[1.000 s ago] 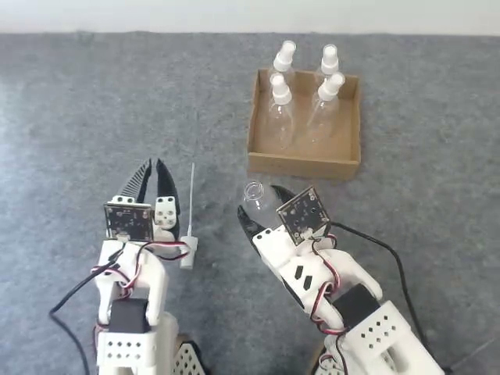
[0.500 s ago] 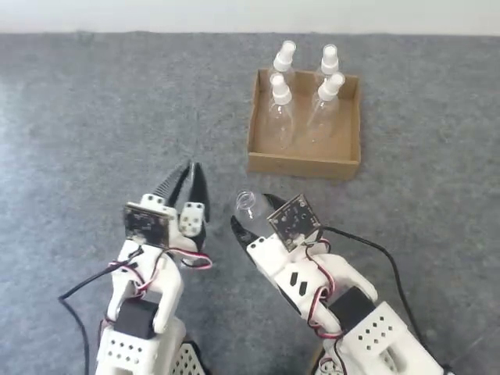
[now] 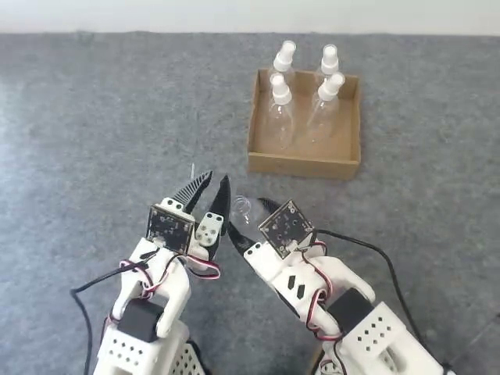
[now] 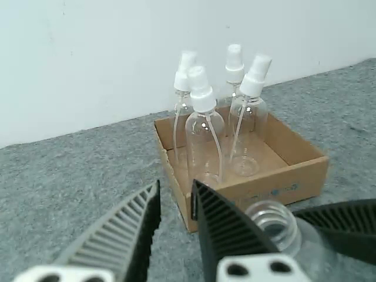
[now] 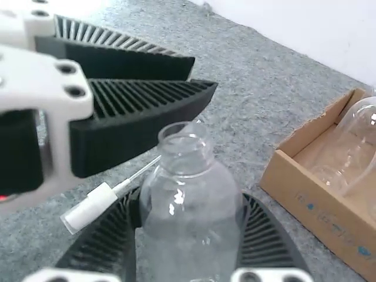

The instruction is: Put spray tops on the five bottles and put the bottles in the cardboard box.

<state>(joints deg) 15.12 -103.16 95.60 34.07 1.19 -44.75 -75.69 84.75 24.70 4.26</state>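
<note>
Your left pincer point(image 3: 209, 195) has swung across to the open bottle point(image 5: 188, 205), passing over the spray top point(image 5: 91, 207).
Narrowly open and empty, it sits just beside the bottle's neck. Your right pincer point(image 3: 246, 215) grips that bottle near the cardboard box point(image 3: 305, 166), where four capped bottles point(image 3: 281, 109) stand. The spray top lies on the table, not yet picked up.
</note>
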